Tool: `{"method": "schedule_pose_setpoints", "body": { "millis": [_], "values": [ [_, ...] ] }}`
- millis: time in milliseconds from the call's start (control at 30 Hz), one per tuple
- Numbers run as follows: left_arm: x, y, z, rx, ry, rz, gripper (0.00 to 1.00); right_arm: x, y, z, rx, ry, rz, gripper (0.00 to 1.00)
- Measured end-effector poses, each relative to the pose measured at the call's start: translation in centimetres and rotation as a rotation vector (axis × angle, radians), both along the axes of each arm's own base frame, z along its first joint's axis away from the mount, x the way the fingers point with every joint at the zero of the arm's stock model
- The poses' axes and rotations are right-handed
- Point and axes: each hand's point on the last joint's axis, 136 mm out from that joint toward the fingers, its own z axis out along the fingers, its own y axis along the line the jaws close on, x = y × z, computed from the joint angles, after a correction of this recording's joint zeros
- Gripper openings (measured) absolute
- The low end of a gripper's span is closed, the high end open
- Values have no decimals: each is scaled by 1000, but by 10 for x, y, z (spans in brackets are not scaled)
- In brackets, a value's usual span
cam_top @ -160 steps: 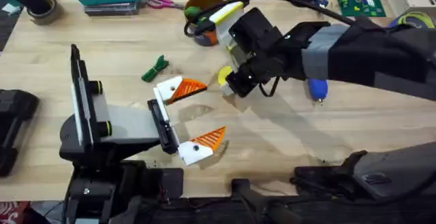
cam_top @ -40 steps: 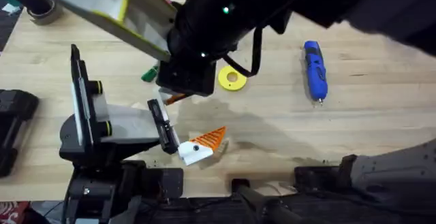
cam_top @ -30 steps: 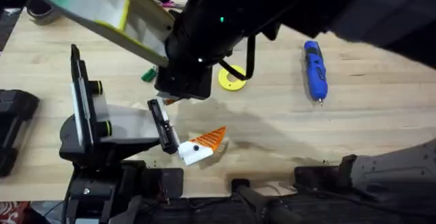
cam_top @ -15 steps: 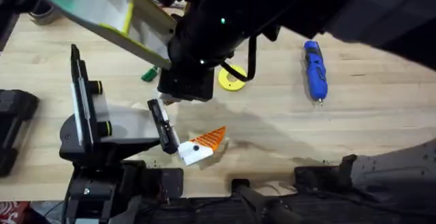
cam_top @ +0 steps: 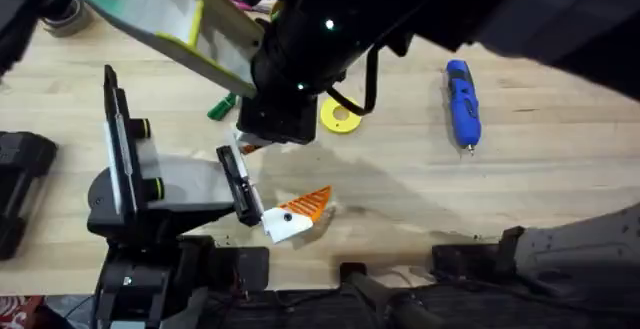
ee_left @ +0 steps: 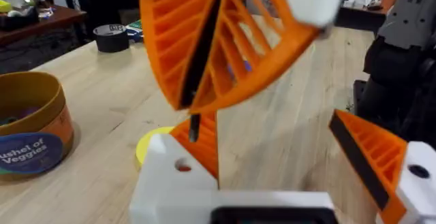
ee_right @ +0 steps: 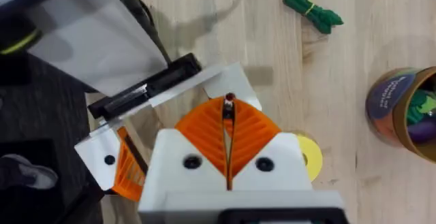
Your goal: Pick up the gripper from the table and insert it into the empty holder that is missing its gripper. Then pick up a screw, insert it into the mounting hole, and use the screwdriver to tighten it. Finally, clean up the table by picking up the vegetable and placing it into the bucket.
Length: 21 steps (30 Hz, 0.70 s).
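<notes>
My right gripper (ee_right: pixel 228 115) is shut on a thin dark screw (ee_right: pixel 229 99). It hangs tip-down just over the white holder (ee_right: pixel 204 81) on my left arm. In the left wrist view the screw (ee_left: pixel 194 125) hovers above the holder (ee_left: pixel 174 180) and its hole, beside the orange gripper piece (ee_left: pixel 206 142) seated there. My left gripper (ee_left: pixel 269 132) is open. From overhead, the right arm (cam_top: pixel 290 79) covers that spot. The blue screwdriver (cam_top: pixel 462 104) lies at the right. The green vegetable (ee_right: pixel 312 7) lies loose on the table, apart from the bucket (ee_right: pixel 402 108).
A yellow ring disc (cam_top: pixel 340 116) lies just right of the work spot. The bucket (ee_left: pixel 30 135) holds toy pieces. A black tape roll (ee_left: pixel 109 37) sits at the far table edge. My left gripper's other orange finger (cam_top: pixel 305 206) points toward the table's middle.
Since 5.3 s ago my right arm has come from beside the bucket across to the left gripper's upper finger. Over the last second it has only shifted slightly. The left arm is still.
</notes>
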Motion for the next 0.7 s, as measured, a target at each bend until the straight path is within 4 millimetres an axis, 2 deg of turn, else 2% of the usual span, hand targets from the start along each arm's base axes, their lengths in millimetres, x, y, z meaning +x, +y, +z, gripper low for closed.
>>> {"method": "schedule_pose_setpoints", "body": {
  "millis": [200, 700],
  "values": [
    [0, 0, 0, 0, 0, 0, 986, 0, 0, -7, -6, 7, 2, 6],
    [0, 0, 0, 0, 0, 0, 985, 2, 4, -7, 7, -2, 4, 6]
  ]
}}
